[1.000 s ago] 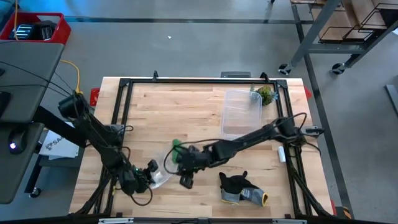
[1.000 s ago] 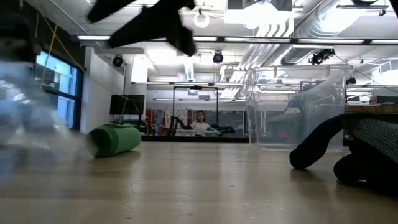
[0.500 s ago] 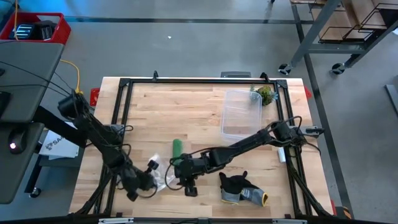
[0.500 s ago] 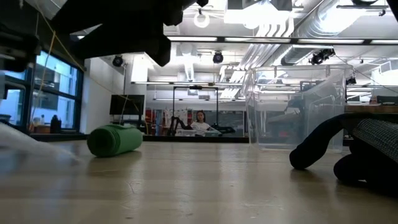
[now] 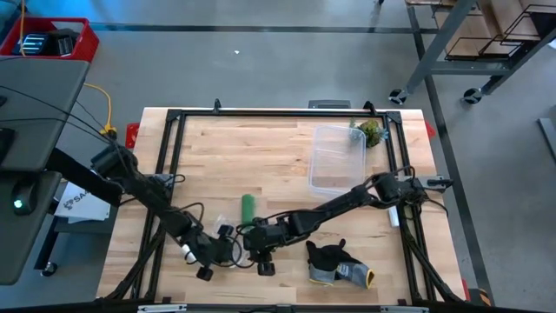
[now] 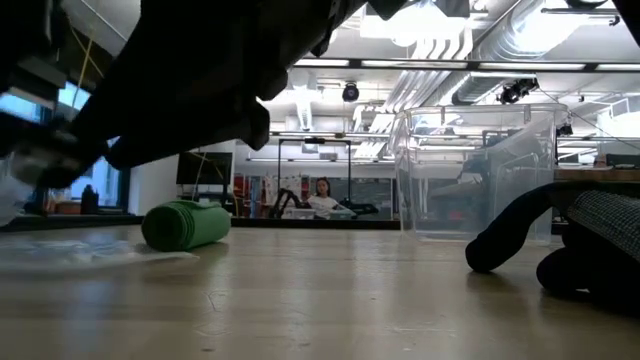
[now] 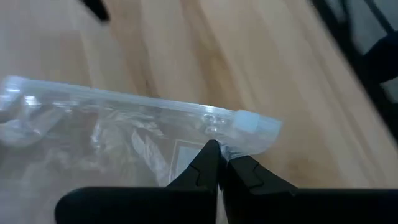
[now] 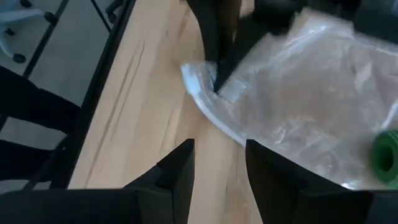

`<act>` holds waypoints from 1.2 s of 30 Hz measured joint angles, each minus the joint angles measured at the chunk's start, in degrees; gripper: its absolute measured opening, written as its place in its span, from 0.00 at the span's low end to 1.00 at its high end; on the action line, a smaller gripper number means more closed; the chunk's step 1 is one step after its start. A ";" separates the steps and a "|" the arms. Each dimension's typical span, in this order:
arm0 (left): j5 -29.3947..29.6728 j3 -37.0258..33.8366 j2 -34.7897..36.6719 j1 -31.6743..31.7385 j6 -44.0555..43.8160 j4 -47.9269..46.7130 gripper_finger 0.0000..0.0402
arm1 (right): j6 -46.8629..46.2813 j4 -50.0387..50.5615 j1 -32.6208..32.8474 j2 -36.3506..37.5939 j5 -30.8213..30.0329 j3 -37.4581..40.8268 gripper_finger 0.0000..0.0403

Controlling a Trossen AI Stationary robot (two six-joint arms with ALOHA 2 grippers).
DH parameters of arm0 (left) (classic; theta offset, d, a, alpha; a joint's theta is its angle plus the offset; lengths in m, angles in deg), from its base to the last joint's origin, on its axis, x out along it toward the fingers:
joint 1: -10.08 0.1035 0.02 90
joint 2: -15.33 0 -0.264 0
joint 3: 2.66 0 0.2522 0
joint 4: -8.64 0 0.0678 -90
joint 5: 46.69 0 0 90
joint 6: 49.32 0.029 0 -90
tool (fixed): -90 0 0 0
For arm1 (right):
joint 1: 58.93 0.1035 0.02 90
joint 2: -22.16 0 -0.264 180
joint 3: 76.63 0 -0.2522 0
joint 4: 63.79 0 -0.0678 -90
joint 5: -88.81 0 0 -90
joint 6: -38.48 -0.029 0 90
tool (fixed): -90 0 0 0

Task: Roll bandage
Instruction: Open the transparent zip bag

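Note:
The bandage is a compact green roll lying on its side on the wooden table, also seen in the low view and at the edge of the right wrist view; no gripper touches it. Just nearer lies a clear zip bag. My left gripper is shut on the bag. My right gripper stands open beside the bag with only bare table between its fingers. My left gripper pinches the clear bag at its corner, just below the zip strip's slider end, between its two fingertips. The fingers come slanting down at it. The bag lies spread flat on the table.
A clear plastic tub stands at the far right. A dark grey glove lies near the front edge, right of my right gripper. A small white cylinder lies by the right frame rail.
My left gripper has gone toward the table's right and down with the bag, rolling its wrist; the bag, held up before, now lies flat on the table. My right gripper has sunk and moved toward the near edge, away from the green roll, which now shows whole.

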 joint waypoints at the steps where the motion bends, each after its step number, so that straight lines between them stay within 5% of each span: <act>1: 0.00 0.00 -1.14 0.00 -0.53 0.45 0.00 | 0.09 -0.02 0.15 -0.10 -0.14 0.00 0.33; 12: -1.49 0.04 -1.89 -1.42 1.48 12.83 0.00 | 8.91 0.58 0.45 -1.36 -3.97 0.00 0.33; 23: -1.04 -0.04 -1.96 -1.01 19.94 6.96 0.00 | 28.58 3.24 0.57 -2.60 0.82 -0.02 0.33; 36: -2.63 -0.02 -1.95 1.62 27.77 3.76 0.00 | 29.62 2.15 -0.25 -4.57 -0.87 -0.08 0.33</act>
